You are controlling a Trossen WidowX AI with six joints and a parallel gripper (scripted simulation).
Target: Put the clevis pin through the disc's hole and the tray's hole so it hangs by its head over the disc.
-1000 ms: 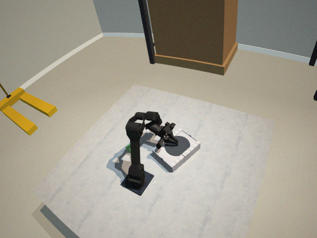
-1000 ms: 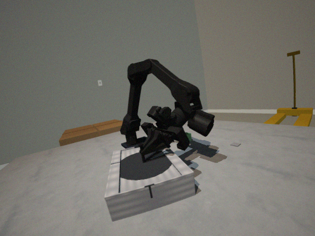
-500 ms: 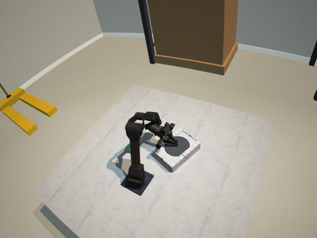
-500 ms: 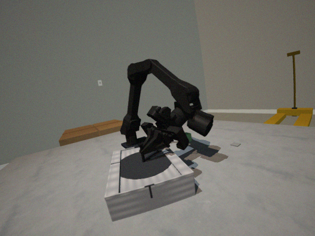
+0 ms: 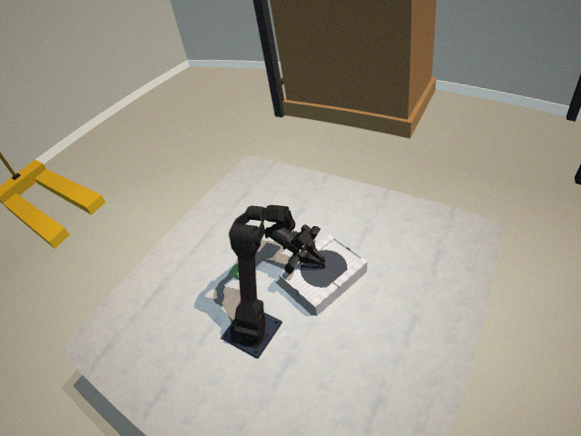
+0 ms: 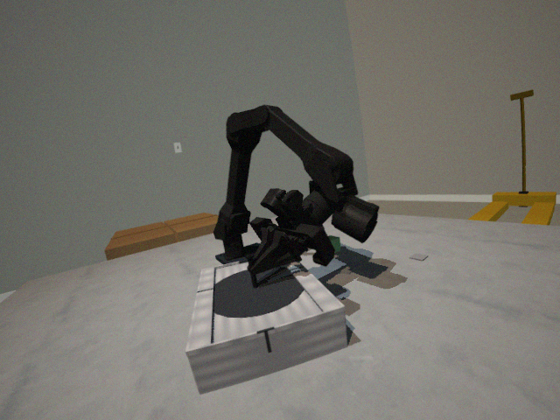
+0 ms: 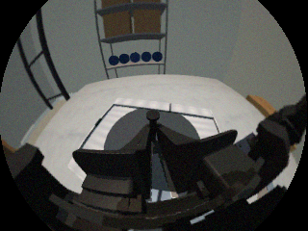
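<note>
White marble tops your desk [image 5: 398,328] [image 6: 451,339] [image 7: 96,93]. From the top view, your steel tray [image 5: 319,304] [image 6: 307,334] [image 7: 144,103] sits well in from the desk's edges, with a wide stretch between it and the right edge. Your arm's base plate [image 5: 274,322] stands apart from the tray, toward the picture's lower left, and a green object [image 5: 235,270] [image 6: 334,243] shows partly behind the arm.

In the exterior view, the dark disc [image 5: 328,280] [image 6: 248,300] [image 7: 122,132] lies flat inside the tray's rim. Your gripper [image 5: 322,263] [image 6: 255,279] [image 7: 152,126] reaches in low and tilted over the disc; you can't tell from here whether its tips touch.

In the wrist view, your gripper's fingers are nearly closed, pinching the clevis pin [image 7: 153,115]. Its round head shows at the fingertips, over the disc, short of the tray's far rim. The shank is mostly hidden, so you can't tell whether it has entered either hole.
</note>
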